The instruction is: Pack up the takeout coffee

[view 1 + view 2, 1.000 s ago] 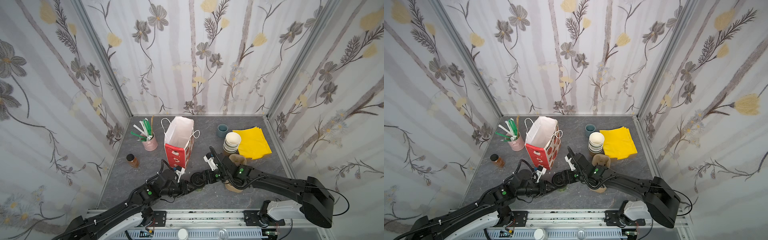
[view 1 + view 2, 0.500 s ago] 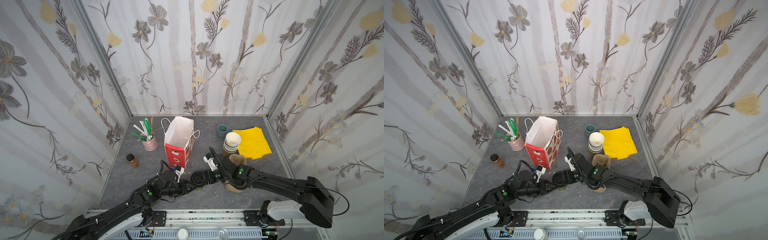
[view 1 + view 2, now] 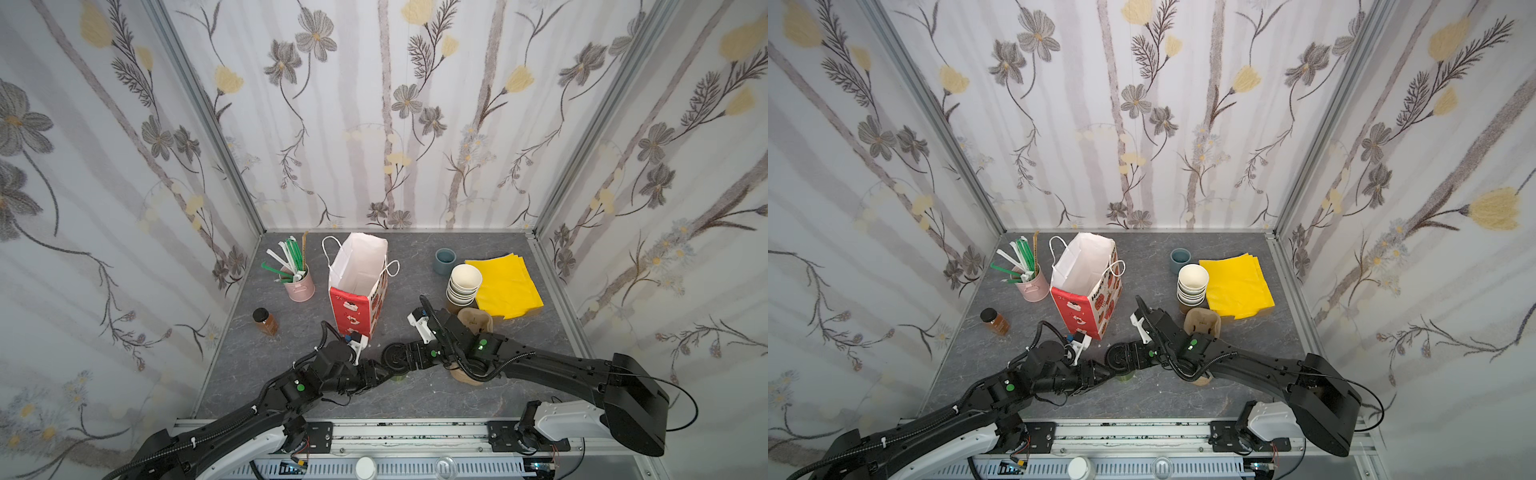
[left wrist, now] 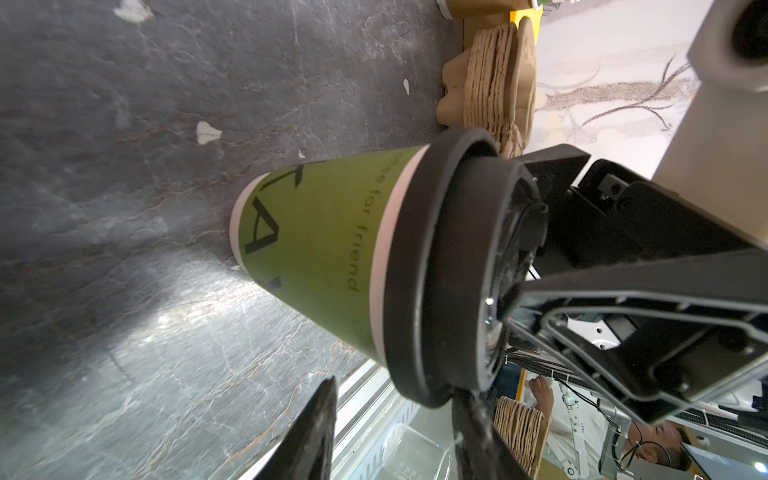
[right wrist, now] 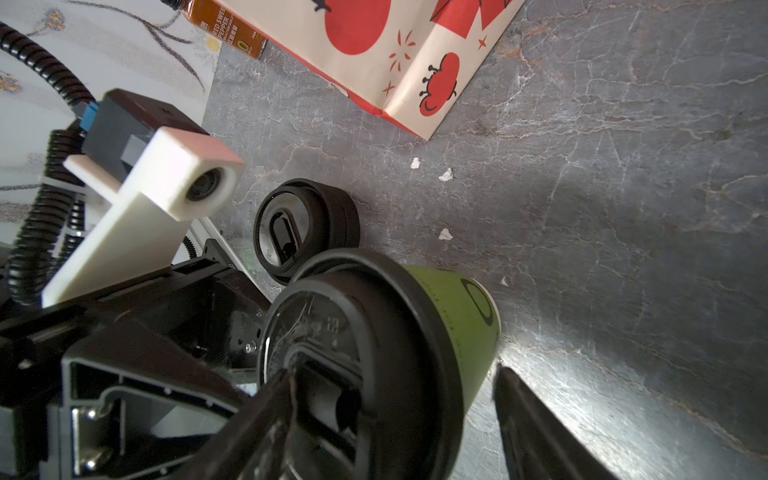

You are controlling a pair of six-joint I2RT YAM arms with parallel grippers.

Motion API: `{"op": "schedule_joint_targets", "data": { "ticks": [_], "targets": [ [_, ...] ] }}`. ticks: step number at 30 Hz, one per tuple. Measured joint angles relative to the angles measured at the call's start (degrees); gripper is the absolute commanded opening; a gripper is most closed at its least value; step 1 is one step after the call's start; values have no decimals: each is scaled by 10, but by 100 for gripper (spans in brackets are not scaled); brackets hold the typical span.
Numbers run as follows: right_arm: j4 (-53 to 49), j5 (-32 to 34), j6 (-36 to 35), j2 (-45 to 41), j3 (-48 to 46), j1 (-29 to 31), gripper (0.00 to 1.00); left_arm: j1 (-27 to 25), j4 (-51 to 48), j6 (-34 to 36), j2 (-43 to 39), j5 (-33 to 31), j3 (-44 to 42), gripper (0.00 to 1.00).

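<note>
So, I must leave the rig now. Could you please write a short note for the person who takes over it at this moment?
Left gripper: fingers apart, tips only at the edge of the takeout coffee's lid; the cup is not between them.
Right gripper: open, over the lid.
Coffee: upright on the table between both grippers, apart from the paper bag, which stands open.
Done: the cup is capped.
Left: grip it, lift it, set it upright in the bag.
</note>
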Motion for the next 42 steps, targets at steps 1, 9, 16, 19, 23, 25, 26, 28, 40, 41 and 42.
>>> {"op": "schedule_joint_targets", "data": {
  "ticks": [1, 9, 16, 19, 23, 25, 26, 28, 40, 41, 42],
  "targets": [
    [-2, 1, 0, -1, 1, 0, 76, 0, -4, 2, -2, -1, 3, 49],
    [-11, 0, 0, 0, 5, 0, 76, 3, -23, 5, -33, -32, 14, 49],
    [-12, 0, 0, 1, 6, 1, 76, 7, -92, 11, -51, -120, 43, 38],
    [-12, 0, 0, 2, 6, 0, 76, 13, -109, 12, -47, -157, 53, 37],
    [-12, 0, 0, 2, 6, 1, 76, 21, -115, 18, -31, -184, 69, 37],
    [-12, 0, 0, 2, 6, 1, 76, 23, -114, 24, -17, -188, 77, 39],
    [-11, 0, 0, 3, 6, 1, 76, 24, -112, 26, -10, -188, 80, 40],
    [-11, 0, 0, 3, 6, 1, 76, 25, -103, 34, 12, -188, 87, 40],
    [-11, 0, 0, 2, 6, 1, 76, 49, -23, 43, 54, -134, 69, 41],
    [-11, 0, 0, 1, 6, 1, 76, 49, -18, 43, 57, -129, 67, 41],
    [-13, 0, 0, 0, 6, 2, 76, 49, -14, 43, 60, -121, 64, 41]
  ]
}}
